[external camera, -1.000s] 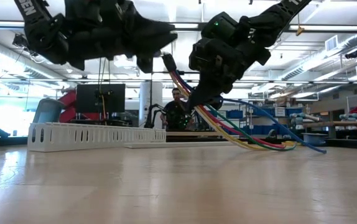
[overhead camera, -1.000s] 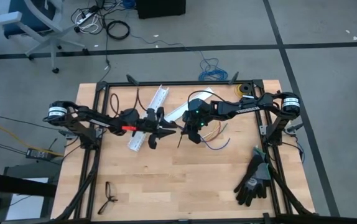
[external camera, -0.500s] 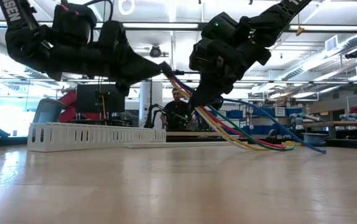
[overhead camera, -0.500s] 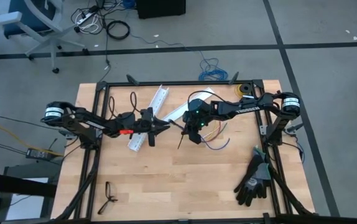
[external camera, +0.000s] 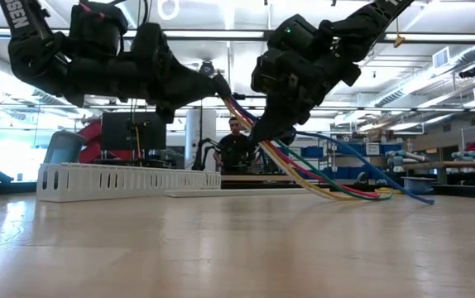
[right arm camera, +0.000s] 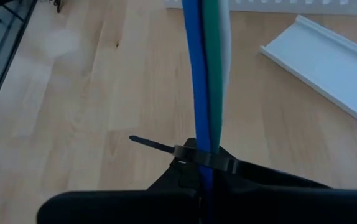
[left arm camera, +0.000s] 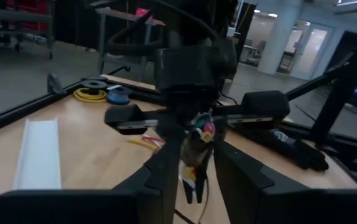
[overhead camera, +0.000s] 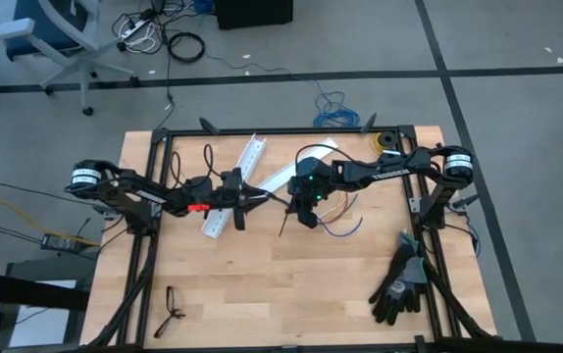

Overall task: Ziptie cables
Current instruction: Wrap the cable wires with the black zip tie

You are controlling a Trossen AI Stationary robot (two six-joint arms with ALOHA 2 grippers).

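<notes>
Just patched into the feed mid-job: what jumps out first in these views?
Both arms meet nose to nose above the middle of the table. The right tool is shut on the cables, which hang from it in a coloured fan down to the tabletop. A ziptie crosses the bundle right at its fingers, and the left tool points at that same spot. Black gloves lie at the table's near right corner.

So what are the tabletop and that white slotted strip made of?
The tabletop looks like pale wood with a smooth satin finish: grain lines and joined planks show. The white slotted strip seems to be matte plastic, judging by its even colour and thin, regular teeth.
</notes>
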